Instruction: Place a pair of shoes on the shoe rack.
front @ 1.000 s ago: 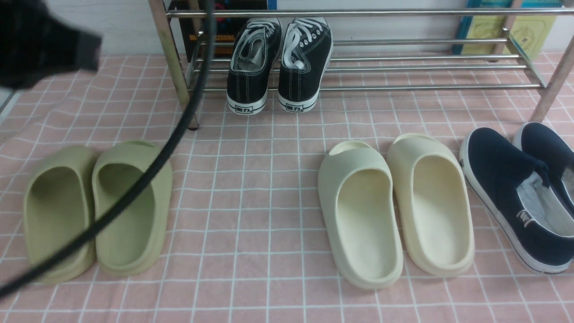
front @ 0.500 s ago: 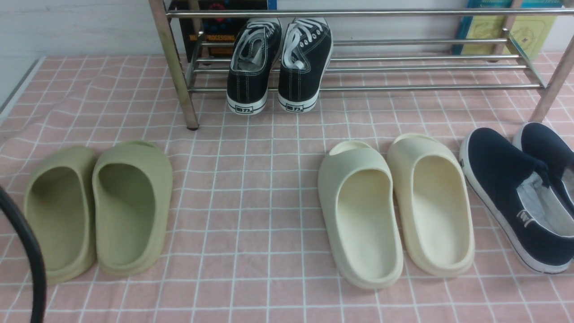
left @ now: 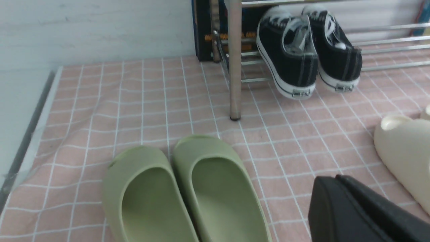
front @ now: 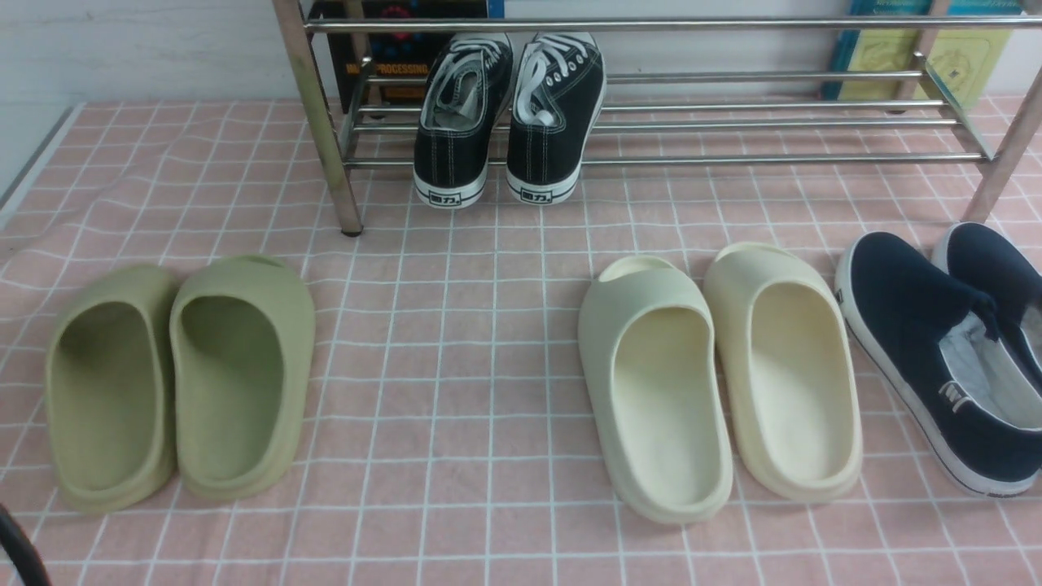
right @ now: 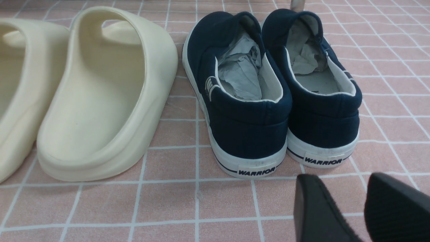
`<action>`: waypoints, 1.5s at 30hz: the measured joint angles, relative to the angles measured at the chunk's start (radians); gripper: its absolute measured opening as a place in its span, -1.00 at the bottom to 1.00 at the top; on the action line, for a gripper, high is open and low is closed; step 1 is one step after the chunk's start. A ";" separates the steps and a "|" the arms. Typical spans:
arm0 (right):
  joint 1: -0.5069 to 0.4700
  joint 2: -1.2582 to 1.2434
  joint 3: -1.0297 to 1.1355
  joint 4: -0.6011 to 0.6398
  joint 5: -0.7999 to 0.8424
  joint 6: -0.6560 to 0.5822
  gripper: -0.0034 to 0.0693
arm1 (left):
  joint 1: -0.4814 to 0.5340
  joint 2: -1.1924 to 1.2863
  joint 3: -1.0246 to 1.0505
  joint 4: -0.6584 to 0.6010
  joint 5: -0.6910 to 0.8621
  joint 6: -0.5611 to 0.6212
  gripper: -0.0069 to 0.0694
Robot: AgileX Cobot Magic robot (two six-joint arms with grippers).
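The pair of shoes (front: 509,114) stands side by side on the lowest bars of the shoe rack (front: 733,122), near its left post, with the heels toward the robot. In the left wrist view the left gripper (left: 339,198) hangs high above the pink checked cloth (front: 456,342), beside the olive slides (left: 188,191); its fingers are pressed together and hold nothing. The right gripper (right: 349,208) hovers just behind the navy slip-ons (right: 272,87), with a clear gap between its fingers and nothing in it.
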 joint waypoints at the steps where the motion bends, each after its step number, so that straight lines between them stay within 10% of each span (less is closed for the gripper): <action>1: 0.000 0.000 0.000 0.001 0.000 0.000 -0.25 | 0.048 -0.036 0.044 -0.026 -0.050 0.025 -0.77; 10: 0.000 0.000 0.000 0.000 0.000 0.000 -0.25 | 0.379 -0.319 0.474 -0.226 -0.382 0.196 -0.77; 45: 0.000 0.000 0.000 0.000 0.000 0.000 -0.25 | 0.398 -0.356 0.646 -0.214 -0.223 0.249 -0.76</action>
